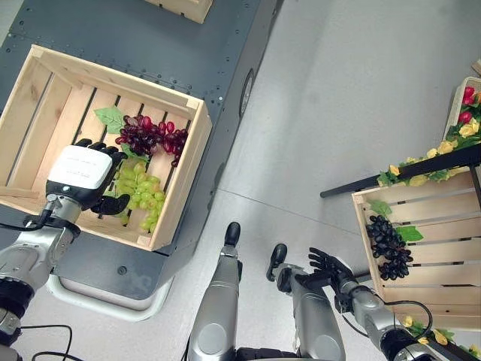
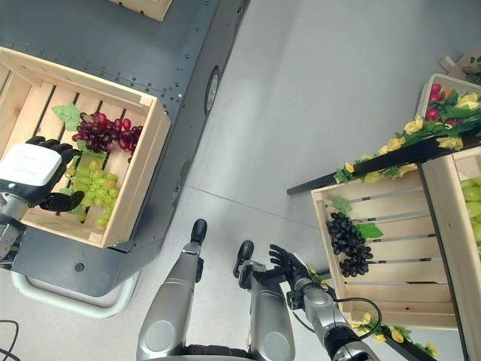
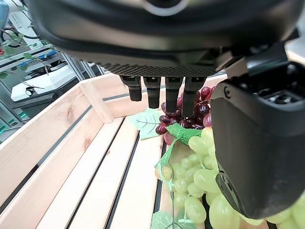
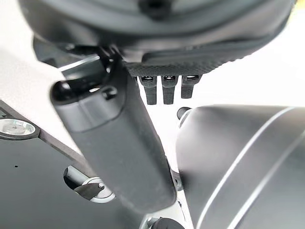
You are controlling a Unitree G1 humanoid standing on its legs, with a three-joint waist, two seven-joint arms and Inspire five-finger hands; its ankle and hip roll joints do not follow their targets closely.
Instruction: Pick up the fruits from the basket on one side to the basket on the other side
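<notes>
The left wooden crate holds a bunch of red grapes and a bunch of green grapes. My left hand hangs inside this crate, open, just beside the green grapes. Its thumb is against that bunch and its fingers point toward the red grapes. On the right, a second crate holds a bunch of black grapes. My right hand hangs low to the left of that crate, open and empty.
The left crate rests on a dark grey platform with another crate at its far edge. A dark bar wound with yellow flowers and leaves runs above the right crate. A bin with red and yellow pieces stands behind it.
</notes>
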